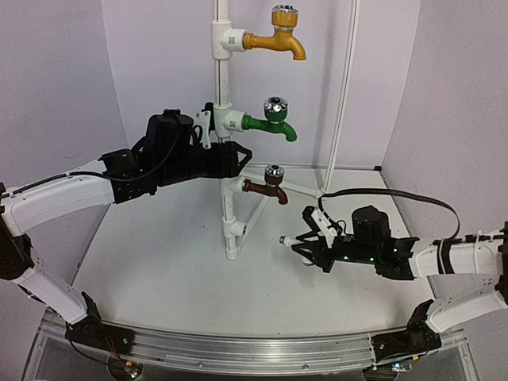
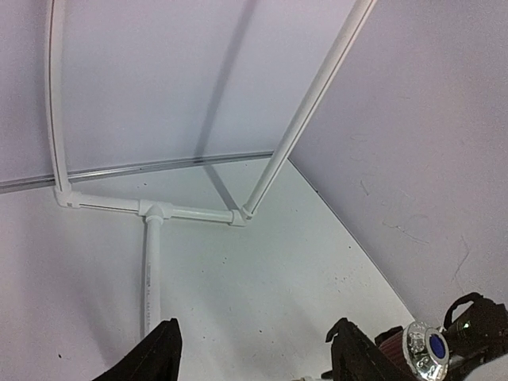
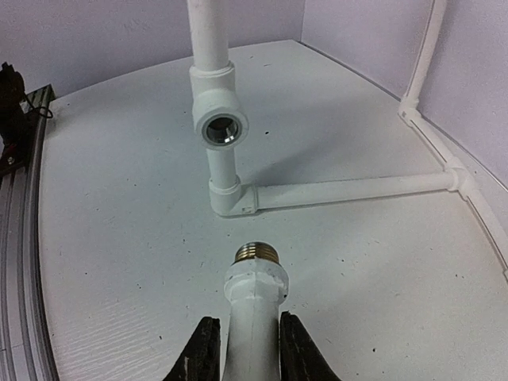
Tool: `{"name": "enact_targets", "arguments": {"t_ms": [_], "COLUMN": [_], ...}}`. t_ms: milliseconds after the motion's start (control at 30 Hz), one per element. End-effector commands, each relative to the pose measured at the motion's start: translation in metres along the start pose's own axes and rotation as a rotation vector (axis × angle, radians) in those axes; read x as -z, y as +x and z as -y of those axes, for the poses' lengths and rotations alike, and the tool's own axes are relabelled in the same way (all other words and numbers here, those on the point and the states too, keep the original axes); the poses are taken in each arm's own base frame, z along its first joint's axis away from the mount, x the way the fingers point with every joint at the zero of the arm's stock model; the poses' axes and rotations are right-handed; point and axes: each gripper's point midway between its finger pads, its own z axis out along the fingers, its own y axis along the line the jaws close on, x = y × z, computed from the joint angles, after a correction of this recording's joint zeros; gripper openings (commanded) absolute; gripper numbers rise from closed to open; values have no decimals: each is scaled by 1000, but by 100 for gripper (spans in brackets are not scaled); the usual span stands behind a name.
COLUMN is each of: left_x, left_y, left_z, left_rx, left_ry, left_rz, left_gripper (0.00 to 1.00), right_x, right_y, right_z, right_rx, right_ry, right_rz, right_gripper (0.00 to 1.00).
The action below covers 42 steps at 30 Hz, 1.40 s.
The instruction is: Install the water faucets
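Note:
A vertical white pipe (image 1: 223, 87) carries a yellow faucet (image 1: 279, 38), a green faucet (image 1: 274, 123) and a brown faucet (image 1: 268, 187). Its lowest T-fitting (image 3: 218, 107) has an empty threaded socket facing the right wrist camera. My right gripper (image 3: 242, 349) is shut on the white faucet (image 3: 254, 309). The faucet's brass threaded end points at that socket from a short distance away. In the top view the right gripper (image 1: 305, 246) sits low, right of the pipe. My left gripper (image 1: 238, 159) is open and empty, up at the pipe between the green and brown faucets. The brown faucet's knob (image 2: 429, 349) shows beside its right finger (image 2: 357, 353).
White base pipes (image 3: 349, 190) run across the table from the stand's foot to the back wall. A slanted white brace pipe (image 1: 343, 87) rises at the back right. An aluminium rail (image 1: 238, 348) lines the near edge. Lilac walls close in behind and at the sides.

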Motion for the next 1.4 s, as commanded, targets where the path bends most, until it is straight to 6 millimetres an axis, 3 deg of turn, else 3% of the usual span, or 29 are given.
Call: {"name": "enact_targets", "arguments": {"t_ms": [0, 233, 333, 500, 800, 933, 1167, 1367], "left_x": [3, 13, 17, 21, 22, 23, 23, 24], "left_y": [-25, -23, -22, -20, -14, -15, -13, -14], "left_z": [-13, -33, -39, -46, -47, -49, -50, -50], "left_rx": [-145, -173, -185, -170, -72, -68, -62, -53], "left_ry": [-41, -91, -109, -122, -116, -126, -134, -132], "left_rz": [52, 20, 2, -22, -37, -33, -44, -40], "left_gripper": [43, 14, 0, 0, 0, 0, 0, 0], "right_x": [-14, -35, -48, -55, -63, -57, -50, -50], "right_y": [-55, -68, -66, -67, -66, -67, -61, -64], "right_z": [-1, 2, 5, 8, -8, -19, -10, -11], "right_rx": [78, 13, 40, 26, 82, 224, 438, 744], "right_ry": [-48, -35, 57, 106, 32, 43, 155, 267], "right_rz": [180, 218, 203, 206, 184, 213, 197, 200], "right_gripper": [0, 0, 0, 0, 0, 0, 0, 0]}}
